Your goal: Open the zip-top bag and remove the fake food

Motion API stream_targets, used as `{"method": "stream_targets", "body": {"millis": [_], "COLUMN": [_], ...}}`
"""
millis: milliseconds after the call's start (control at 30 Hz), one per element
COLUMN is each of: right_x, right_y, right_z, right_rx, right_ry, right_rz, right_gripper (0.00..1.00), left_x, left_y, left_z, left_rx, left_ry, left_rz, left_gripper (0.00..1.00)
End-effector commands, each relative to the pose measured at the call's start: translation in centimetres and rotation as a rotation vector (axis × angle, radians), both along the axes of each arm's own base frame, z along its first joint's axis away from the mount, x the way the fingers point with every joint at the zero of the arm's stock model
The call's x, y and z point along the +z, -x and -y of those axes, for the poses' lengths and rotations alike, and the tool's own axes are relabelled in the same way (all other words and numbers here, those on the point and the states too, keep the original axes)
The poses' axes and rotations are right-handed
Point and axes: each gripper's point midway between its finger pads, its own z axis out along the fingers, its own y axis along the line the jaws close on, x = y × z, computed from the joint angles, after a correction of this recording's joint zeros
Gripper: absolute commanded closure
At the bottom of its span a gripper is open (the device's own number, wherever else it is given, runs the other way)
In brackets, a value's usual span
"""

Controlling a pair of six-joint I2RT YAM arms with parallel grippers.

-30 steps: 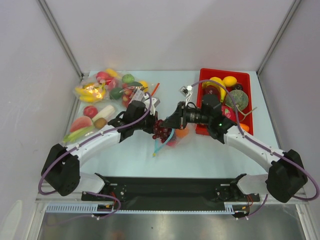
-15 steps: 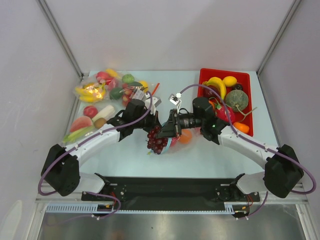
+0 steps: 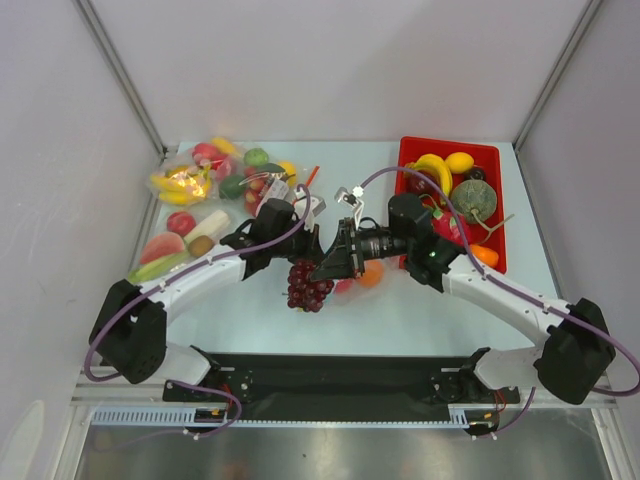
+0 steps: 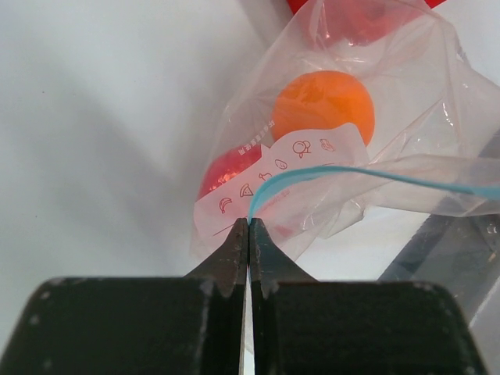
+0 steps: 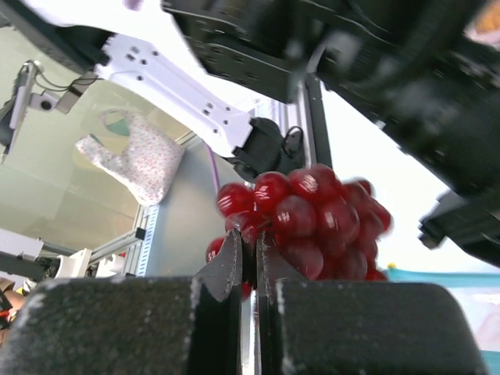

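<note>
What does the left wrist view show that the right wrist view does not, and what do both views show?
Only the left wrist view: the left claw shut on the corner of the zip-top bag, with an orange fruit and a red fruit inside the bag. Only the right wrist view: the right claw shut on a bunch of dark red grapes that is out of the bag, with the left arm behind. Both: the bag's blue-green zip strip.
</note>
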Motion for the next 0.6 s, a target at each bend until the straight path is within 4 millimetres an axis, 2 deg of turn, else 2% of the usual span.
{"method": "stream_targets", "body": {"millis": [0,167,300,333,400,433,533,567], "right_x": [5.1,7.1,7.8,8.4,8.9,9.5,10.3,11.0], "right_y": [1.3,1.4,-0.5,-1.9,-3.3,-4.9,-7.3,-9.2], "right_z": [0.4,0.9,2.1,3.0,4.3,5.6,8.2,10.0], "right_rx": [0.050,0.016,-0.071,-0.119,-0.171,-0.228,-0.312,-0.377], "right_ry": [-0.123,-0.158,-0.128,-0.128,-0.117,-0.116,-0.103,-0.102], "right_rz": [0.112,0.159,0.182,0.194,0.205,0.222,0.252,0.270], "right_gripper": [1.00,1.00,1.00,1.00,1.00,1.00,1.00,1.00], "left_x": [1.9,1.3,1.4,1.3,1.7,1.9,2.4,2.6], "left_y": [-1.0,-1.3,-1.5,-1.5,-1.6,-1.6,-1.6,-1.7], "left_z": [1.0,0.7,0.4,0.3,0.0,-0.2,-0.8,-1.1], "left_rx": [-0.024,-0.005,0.017,0.025,0.040,0.044,0.063,0.071], "left_ry": [0.042,0.017,0.015,0.012,0.009,0.011,0.016,0.017], "left_rz": [0.057,0.060,0.064,0.061,0.074,0.079,0.095,0.098], "left_gripper": [1.00,1.00,1.00,1.00,1.00,1.00,1.00,1.00]}}
